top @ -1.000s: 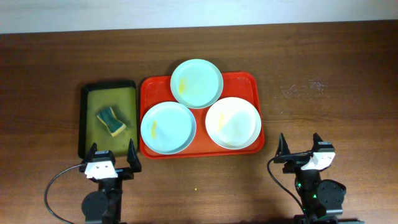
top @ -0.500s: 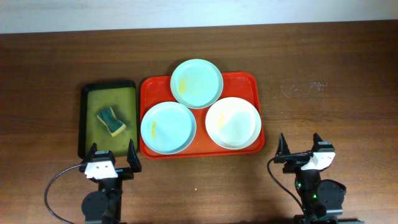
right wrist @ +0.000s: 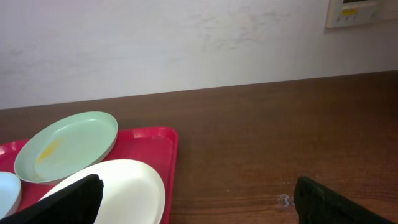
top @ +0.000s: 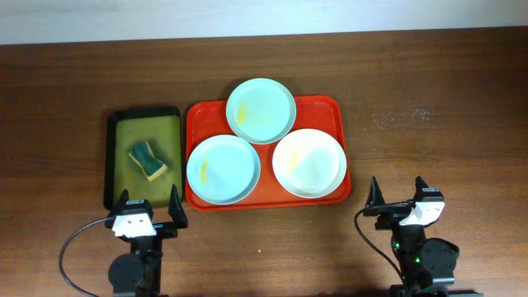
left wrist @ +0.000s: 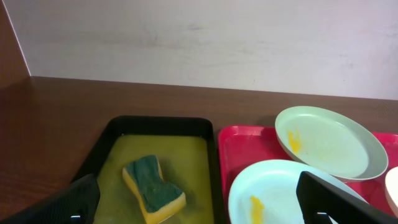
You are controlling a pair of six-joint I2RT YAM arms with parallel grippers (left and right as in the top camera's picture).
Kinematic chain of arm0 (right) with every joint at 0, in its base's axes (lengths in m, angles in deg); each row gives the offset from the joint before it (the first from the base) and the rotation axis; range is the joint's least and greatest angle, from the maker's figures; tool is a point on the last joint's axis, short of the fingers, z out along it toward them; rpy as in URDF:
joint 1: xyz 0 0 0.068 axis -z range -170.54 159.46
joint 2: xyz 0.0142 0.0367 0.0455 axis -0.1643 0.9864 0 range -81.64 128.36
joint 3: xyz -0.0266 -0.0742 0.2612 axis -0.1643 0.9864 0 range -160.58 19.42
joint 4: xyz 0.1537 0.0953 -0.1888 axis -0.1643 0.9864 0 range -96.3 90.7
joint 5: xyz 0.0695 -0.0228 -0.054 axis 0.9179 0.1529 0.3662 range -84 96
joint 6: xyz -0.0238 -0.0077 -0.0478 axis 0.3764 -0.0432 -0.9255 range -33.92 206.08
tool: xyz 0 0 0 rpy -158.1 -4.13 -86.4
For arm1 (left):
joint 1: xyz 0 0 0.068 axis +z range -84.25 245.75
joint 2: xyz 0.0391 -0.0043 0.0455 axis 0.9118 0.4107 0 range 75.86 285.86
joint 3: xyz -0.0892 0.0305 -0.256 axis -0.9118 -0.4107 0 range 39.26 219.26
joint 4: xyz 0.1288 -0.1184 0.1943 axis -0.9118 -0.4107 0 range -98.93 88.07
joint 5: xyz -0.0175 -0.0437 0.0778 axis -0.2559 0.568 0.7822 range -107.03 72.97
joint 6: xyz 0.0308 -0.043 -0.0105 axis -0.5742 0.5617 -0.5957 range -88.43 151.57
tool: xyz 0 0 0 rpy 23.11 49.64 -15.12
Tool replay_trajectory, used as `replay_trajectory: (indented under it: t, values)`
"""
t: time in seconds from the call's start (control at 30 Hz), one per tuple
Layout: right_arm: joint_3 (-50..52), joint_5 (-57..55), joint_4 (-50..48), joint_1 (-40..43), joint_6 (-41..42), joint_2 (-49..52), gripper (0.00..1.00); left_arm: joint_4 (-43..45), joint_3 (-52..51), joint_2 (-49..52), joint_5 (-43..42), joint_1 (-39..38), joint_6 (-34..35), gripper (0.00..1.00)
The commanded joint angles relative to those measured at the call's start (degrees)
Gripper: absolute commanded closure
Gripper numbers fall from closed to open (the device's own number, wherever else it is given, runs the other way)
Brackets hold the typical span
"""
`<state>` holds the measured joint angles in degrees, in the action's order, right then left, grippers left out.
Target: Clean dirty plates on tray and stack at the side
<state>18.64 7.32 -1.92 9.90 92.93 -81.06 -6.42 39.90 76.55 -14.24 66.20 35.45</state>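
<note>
On a dark wooden table [top: 82,82], left of middle and nearer the front edge: a small black-rimmed olive-green tray [top: 110,157]. Holds a green-and-yellow sponge [top: 148,160], lying askew near its centre, green side up. Shows pale scuff marks [top: 402,117] on the tabletop's right half. Meets a whitish wall [top: 247,16] along the far edge, with a pale wall panel [right wrist: 357,12] mounted high.

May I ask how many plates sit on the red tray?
3: the mint green plate at the far middle, the pale blue plate near-left, the cream plate near-right; none appears hidden.
</note>
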Motion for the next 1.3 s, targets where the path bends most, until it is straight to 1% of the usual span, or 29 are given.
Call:
replay_trajectory:
  t: [0.0, 1.03, 1.07, 1.1, 1.13, 1.2, 1.23, 1.27]
  values:
    - [0.46, -0.35, 0.13, 0.33, -0.17, 0.15, 0.01, -0.20, -0.13, 0.09, -0.42, 0.09, -0.90, 0.01]
    - [0.46, -0.35, 0.11, 0.33, -0.17, 0.15, 0.01, -0.20, -0.13, 0.09, -0.42, 0.09, -0.90, 0.01]
    - [0.46, -0.35, 0.11, 0.33, -0.17, 0.15, 0.01, 1.53, -0.13, 0.09, -0.28, 0.11, -0.83, 0.01]
    - [0.46, -0.33, 0.13, 0.33, -0.17, 0.15, 0.01, 4.52, -0.11, 0.09, -2.12, 0.07, 0.55, 0.01]
    - [0.46, -0.35, 0.11, 0.33, -0.17, 0.15, 0.01, 6.71, -0.11, 0.09, -7.17, 0.04, 3.93, 0.01]
    - [0.46, -0.35, 0.13, 0.33, -0.17, 0.15, 0.01, 9.81, -0.11, 0.09, -31.89, 0.04, 16.94, 0.01]
    - [0.46, -0.35, 0.11, 0.33, -0.17, 0.15, 0.01, 13.64, -0.11, 0.09, -37.57, 0.04, 21.18, 0.01]
    - [0.46, -0.35, 0.13, 0.33, -0.17, 0.15, 0.01, 18.97, -0.11, 0.09, -41.13, 0.04, 23.98, 0.01]
